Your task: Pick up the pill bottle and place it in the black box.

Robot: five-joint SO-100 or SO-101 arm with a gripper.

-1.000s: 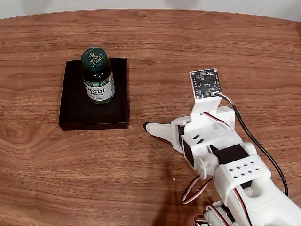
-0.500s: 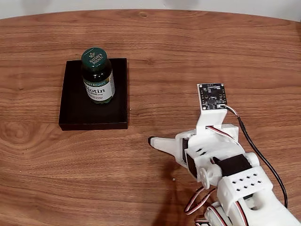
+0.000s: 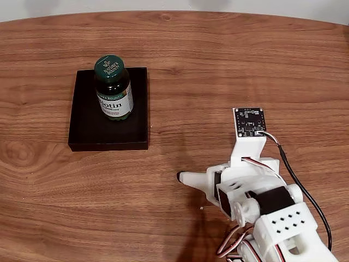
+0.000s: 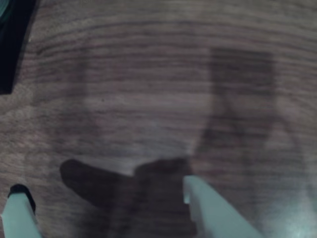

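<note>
On the left of the fixed view, one pill bottle (image 3: 113, 87) stands upright inside the single black box (image 3: 87, 128), toward its far side, its dark green cap lettered in white above a white and green label. Well apart at the near right, the white plastic hand (image 3: 182, 177) hangs empty over the wood-grain tabletop (image 3: 218, 54). Blurred, the wrist view shows its two fingers (image 4: 213, 210) spread apart over bare wood, with a corner of the matte box at far left
</note>
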